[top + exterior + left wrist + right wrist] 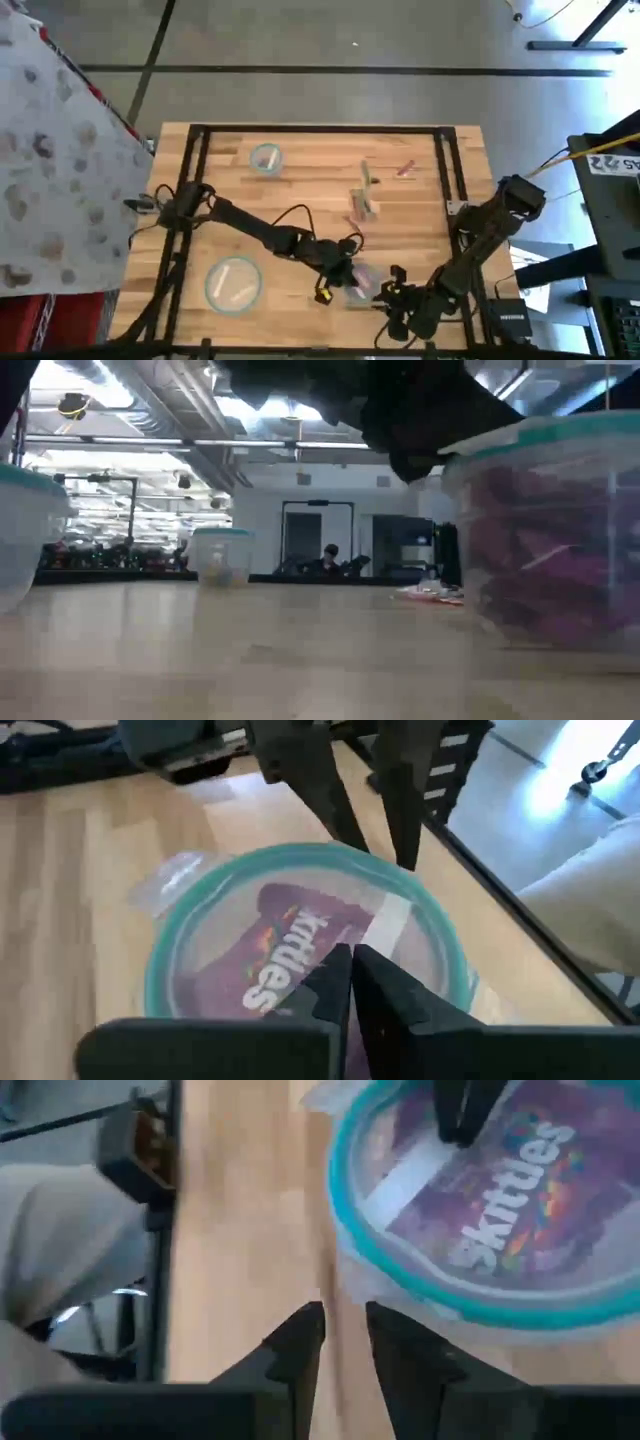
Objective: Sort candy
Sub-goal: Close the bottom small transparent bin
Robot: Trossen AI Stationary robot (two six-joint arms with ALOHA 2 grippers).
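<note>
A clear bowl with a teal rim [360, 285] stands near the table's front edge, with a purple candy packet [280, 950] inside it and a white strip [395, 920] on its clear lid. My left gripper [350, 960] is shut, its fingertips pointing slantwise down over the packet. My right gripper [345, 1325] stands just right of the bowl above bare wood. Its fingers are a little apart with nothing between them. More candy [365, 203] lies loose on the table farther back, with a pink piece [405, 168] beyond it. My left gripper's shut fingertips [460, 1115] are on or just above the bowl's lid, over the packet and the white strip. I cannot tell whether they touch the lid.
A small teal-rimmed bowl [265, 158] stands at the far left of the table. A wider bowl [233, 283] holding pale pieces stands near the front left. Black frame rails [445, 170] run along the table's sides. A person [330, 555] sits far off in the room behind.
</note>
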